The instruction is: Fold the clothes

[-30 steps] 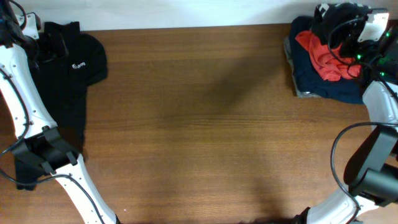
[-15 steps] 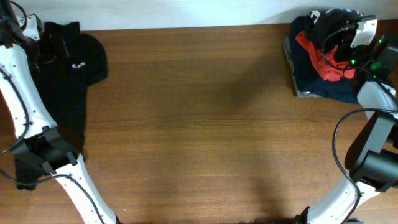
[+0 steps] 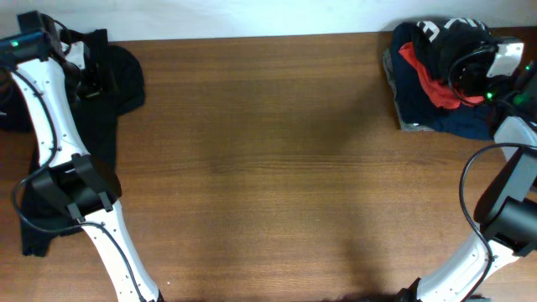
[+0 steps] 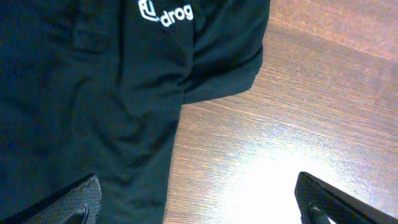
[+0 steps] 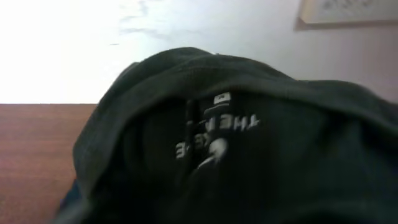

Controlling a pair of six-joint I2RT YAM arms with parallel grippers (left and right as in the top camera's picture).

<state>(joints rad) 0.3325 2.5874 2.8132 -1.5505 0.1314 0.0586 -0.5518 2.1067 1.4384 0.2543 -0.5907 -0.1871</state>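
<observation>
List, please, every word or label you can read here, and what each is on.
"drog": white print beside a small logo on the black polo.
"THE": upside down on the neck label inside the black top; the rest is blurred.
Large white letters on that top, overhead view: unreadable.

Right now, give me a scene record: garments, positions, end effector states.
black top: bunched on the stacked shirts, far right corner, white lettering, unfolded
below it: orange-red shirt on navy shirt
black polo: lying at far left corner, white chest logo
left end effector: open, over polo's edge
right end effector: at the black top, grip hidden
</observation>
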